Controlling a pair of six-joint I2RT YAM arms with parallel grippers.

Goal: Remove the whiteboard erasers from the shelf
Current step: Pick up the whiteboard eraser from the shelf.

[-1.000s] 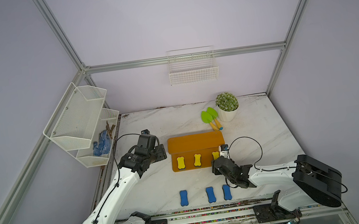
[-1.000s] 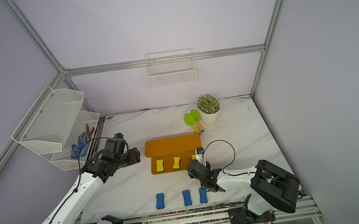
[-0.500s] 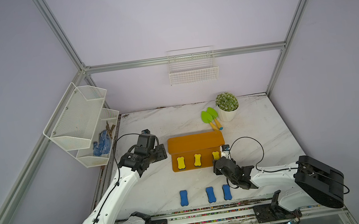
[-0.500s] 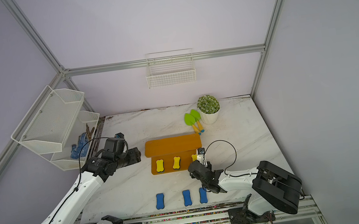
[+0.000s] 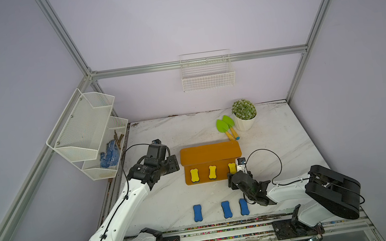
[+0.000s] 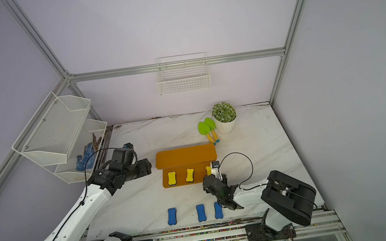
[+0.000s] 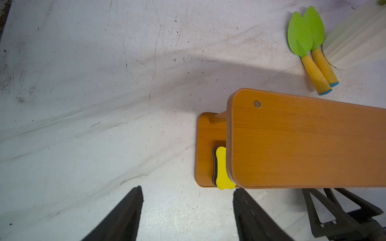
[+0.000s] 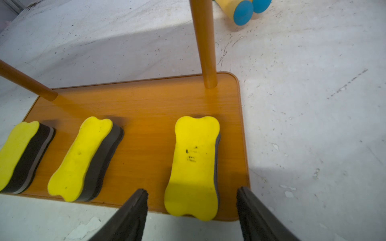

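Yellow eraser (image 8: 194, 158) flanked by released right end effector (image 8: 192, 189), clear only in wrist view; left end effector (image 7: 188, 188) released.

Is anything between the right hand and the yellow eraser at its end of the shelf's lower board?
Nothing visible. In the right wrist view the right hand is open, lined up on either side of the near end of that yellow eraser. The shelf post stands beyond it, the next eraser off to the side.

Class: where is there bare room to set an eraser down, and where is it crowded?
Free: the marble between the shelf and the blue erasers; the patch behind the shelf, beside the green shovels. Crowded: the lower board, with yellow erasers and the right gripper at its edge.
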